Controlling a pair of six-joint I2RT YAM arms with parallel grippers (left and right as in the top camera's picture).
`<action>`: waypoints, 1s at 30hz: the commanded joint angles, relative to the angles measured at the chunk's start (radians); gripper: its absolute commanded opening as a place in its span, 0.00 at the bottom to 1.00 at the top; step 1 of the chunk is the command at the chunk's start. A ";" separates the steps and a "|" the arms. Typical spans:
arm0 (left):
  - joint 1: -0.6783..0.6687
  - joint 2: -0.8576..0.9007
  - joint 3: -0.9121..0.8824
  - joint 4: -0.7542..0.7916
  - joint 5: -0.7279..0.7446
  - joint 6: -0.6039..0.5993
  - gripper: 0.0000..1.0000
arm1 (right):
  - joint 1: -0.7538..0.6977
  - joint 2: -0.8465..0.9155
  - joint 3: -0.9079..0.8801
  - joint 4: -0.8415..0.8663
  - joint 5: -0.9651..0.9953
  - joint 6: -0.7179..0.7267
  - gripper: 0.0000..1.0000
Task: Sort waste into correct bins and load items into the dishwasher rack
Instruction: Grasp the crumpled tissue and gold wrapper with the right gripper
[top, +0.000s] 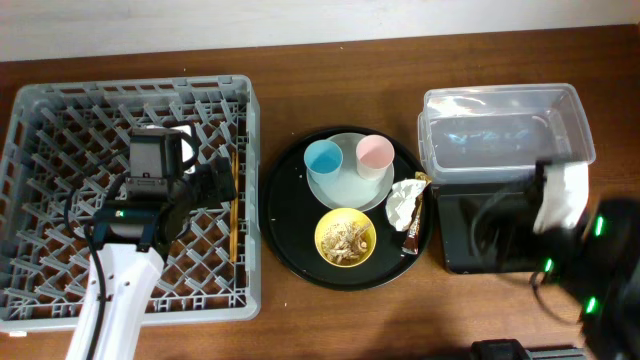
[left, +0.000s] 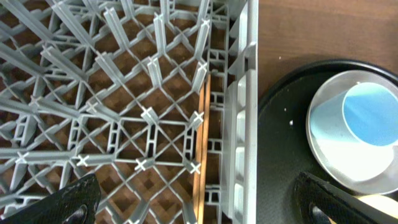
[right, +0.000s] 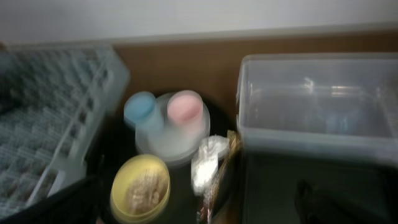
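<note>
A: Dishwasher rack (top: 130, 92): where's the left claw (left: 205, 205)?
B: Above the rack's right edge, spread wide, gripping nothing; chopsticks (left: 200, 155) lie in the rack directly beneath it.
A: Right claw (right: 193, 202)?
B: Equally wide, empty, well right of the rack; the napkin (right: 205, 155) lies between it and the rack.

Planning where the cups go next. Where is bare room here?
Free: the left half of the dishwasher rack; the table in front of the round black tray; the clear tub looks empty. Crowded: that tray's centre and right edge.
</note>
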 joint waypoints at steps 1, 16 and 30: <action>0.002 -0.011 0.018 0.004 -0.007 -0.010 0.99 | -0.006 0.298 0.359 -0.143 -0.041 -0.010 0.99; 0.002 -0.011 0.018 0.004 -0.007 -0.010 0.99 | 0.174 0.614 0.177 -0.240 0.010 0.178 0.43; 0.002 -0.011 0.018 0.004 -0.007 -0.009 0.99 | 0.400 0.698 -0.299 0.341 0.473 0.396 0.52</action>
